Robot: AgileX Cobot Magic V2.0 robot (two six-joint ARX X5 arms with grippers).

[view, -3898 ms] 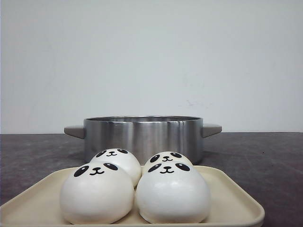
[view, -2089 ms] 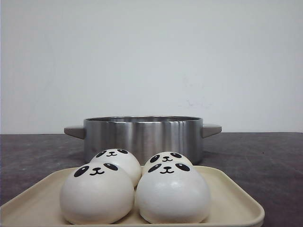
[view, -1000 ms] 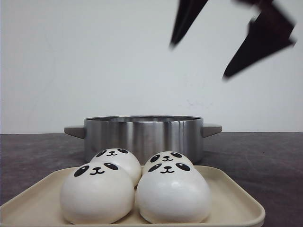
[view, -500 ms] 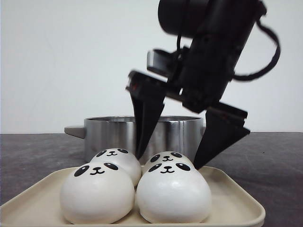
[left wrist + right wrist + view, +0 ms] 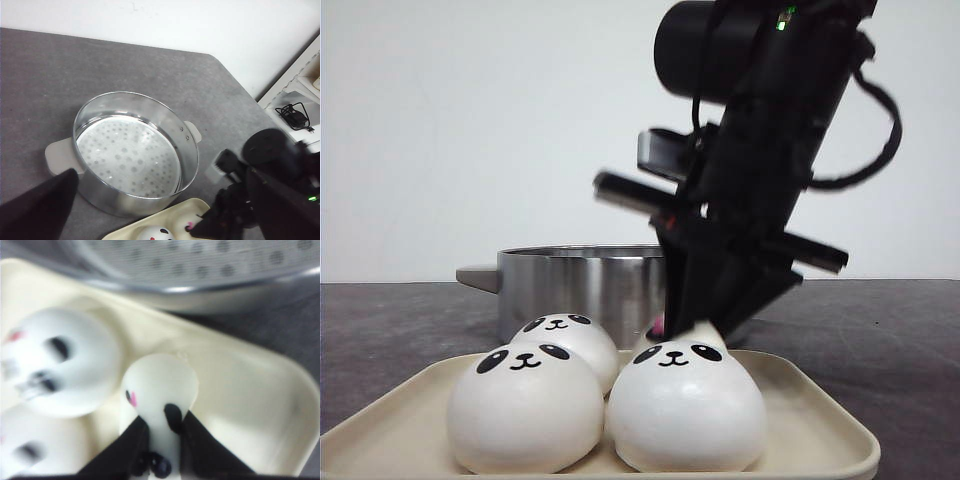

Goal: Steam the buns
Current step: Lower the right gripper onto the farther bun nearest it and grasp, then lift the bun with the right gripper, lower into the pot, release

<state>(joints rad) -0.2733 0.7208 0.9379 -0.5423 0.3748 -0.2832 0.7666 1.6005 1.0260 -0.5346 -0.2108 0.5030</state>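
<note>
Four white panda-face buns sit on a cream tray [image 5: 810,420]: front left [image 5: 525,410], front right [image 5: 685,405], back left [image 5: 565,335], back right. My right gripper [image 5: 705,320] is down on the back right bun [image 5: 660,328], mostly hidden behind the front one. In the right wrist view the gripper [image 5: 161,435] is shut on this bun [image 5: 160,385], and the bun is pinched narrow. My left gripper [image 5: 160,220] is open and empty, high above the steel steamer pot [image 5: 192,150]. It is out of the front view.
The steamer pot [image 5: 600,285] stands just behind the tray, with grey side handles and a perforated floor. In the left wrist view, a white shelf with a black cable [image 5: 295,115] lies beyond the table's right edge. Dark grey tabletop surrounds tray and pot.
The right arm came down into view from above with its jaws open, straddled the back right bun, and has now shut on it. The other buns, tray and pot have not moved.
</note>
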